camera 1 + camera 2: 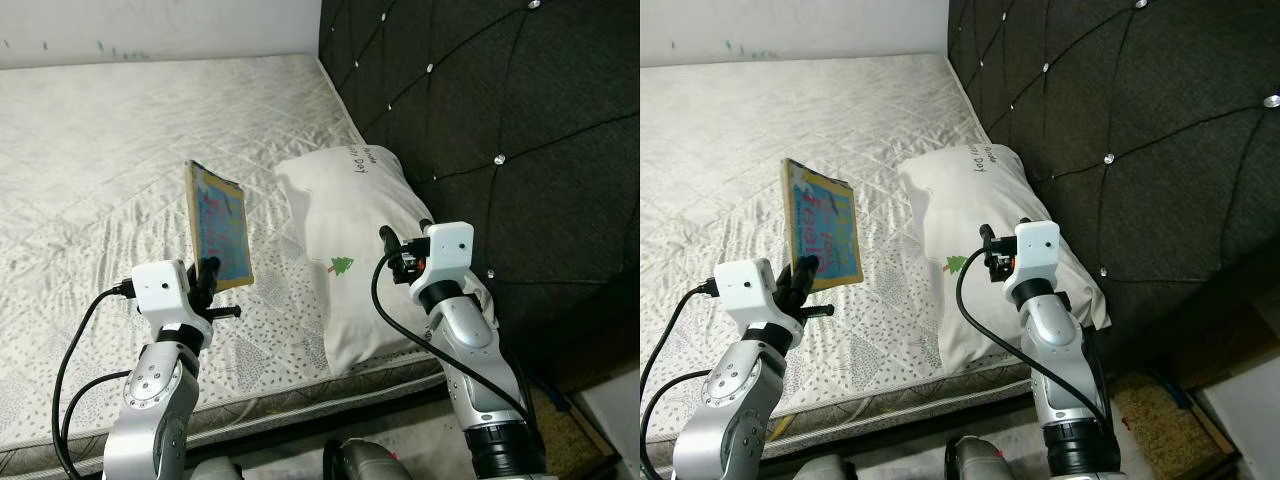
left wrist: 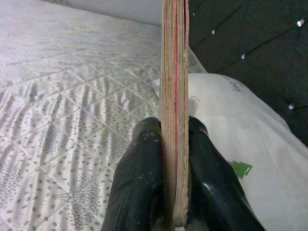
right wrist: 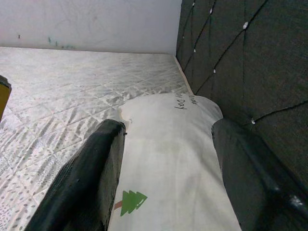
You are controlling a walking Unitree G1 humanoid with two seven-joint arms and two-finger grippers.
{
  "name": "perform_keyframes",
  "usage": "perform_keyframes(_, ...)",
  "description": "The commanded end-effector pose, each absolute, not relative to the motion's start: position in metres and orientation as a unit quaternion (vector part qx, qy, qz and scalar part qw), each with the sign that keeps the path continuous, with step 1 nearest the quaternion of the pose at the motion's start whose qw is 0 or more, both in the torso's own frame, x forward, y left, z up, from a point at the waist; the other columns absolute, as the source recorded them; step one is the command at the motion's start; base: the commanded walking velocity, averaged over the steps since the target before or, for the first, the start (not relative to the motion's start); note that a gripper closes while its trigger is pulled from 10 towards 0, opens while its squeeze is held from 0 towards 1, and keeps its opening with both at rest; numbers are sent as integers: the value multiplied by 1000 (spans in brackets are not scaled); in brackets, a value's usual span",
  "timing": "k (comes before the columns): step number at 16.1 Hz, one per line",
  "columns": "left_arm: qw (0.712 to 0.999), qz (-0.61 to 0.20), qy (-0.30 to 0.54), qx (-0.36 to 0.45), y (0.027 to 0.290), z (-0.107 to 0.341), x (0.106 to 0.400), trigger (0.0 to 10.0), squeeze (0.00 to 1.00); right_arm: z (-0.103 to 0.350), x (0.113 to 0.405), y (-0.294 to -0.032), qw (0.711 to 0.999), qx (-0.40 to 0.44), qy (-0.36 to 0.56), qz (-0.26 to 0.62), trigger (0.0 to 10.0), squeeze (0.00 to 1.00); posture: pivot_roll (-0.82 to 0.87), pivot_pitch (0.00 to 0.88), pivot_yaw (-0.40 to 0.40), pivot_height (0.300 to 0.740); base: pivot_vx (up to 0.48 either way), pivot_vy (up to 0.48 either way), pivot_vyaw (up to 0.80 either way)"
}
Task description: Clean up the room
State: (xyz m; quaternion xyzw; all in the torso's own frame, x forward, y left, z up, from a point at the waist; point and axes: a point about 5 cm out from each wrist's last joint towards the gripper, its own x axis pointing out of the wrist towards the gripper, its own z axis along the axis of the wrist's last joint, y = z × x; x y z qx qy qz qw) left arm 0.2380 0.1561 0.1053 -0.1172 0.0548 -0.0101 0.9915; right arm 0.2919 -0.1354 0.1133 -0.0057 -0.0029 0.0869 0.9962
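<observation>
left end effector (image 1: 207, 282), lower left, is clamped on the bottom edge of a book (image 1: 220, 224), held upright above the mattress (image 1: 100, 150). stiff, thin and light, the book looks likely to pivot; a deeper hold near its spine seems safer. right end effector (image 3: 166, 178), lower right, fingers apart, hovers over the soft pillow (image 1: 350, 250) against the headboard (image 1: 500, 120).

A bed (image 1: 120, 130) with a bare quilted mattress in pale grey-white runs up to a dark tufted headboard (image 1: 500, 110). On it, beside the headboard, lies a white pillow (image 1: 350, 240) printed with a small green tree.
</observation>
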Motion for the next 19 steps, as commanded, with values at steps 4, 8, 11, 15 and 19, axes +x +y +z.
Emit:
perform_keyframes(4, 991, -26, 28, -126, 151, 120, 242, 10000, 0, 113, 290, -138, 996, -5, 0, 88, 10000, 0, -38, 113, -35, 662, 0, 0, 0)
perform_keyframes(8, 992, -22, 25, -121, 152, 121, 244, 10000, 0, 113, 292, -137, 996, -7, 1, 92, 10000, 0, -35, 108, -39, 638, 0, 0, 0)
perform_keyframes(11, 993, -16, 19, -117, 153, 123, 246, 10000, 0, 113, 293, -136, 996, -9, 3, 94, 10000, 0, -36, 106, -40, 638, 0, 0, 0)
perform_keyframes(15, 986, 6, 51, -158, 159, 114, 246, 10000, 0, 113, 293, -135, 994, -20, 3, 103, 10000, 0, -37, 101, -43, 638, 0, 0, 0)
perform_keyframes(19, 979, 39, 70, -186, 174, 107, 251, 10000, 0, 113, 292, -138, 994, -23, 5, 105, 10000, 0, -43, 104, -48, 638, 0, 0, 0)
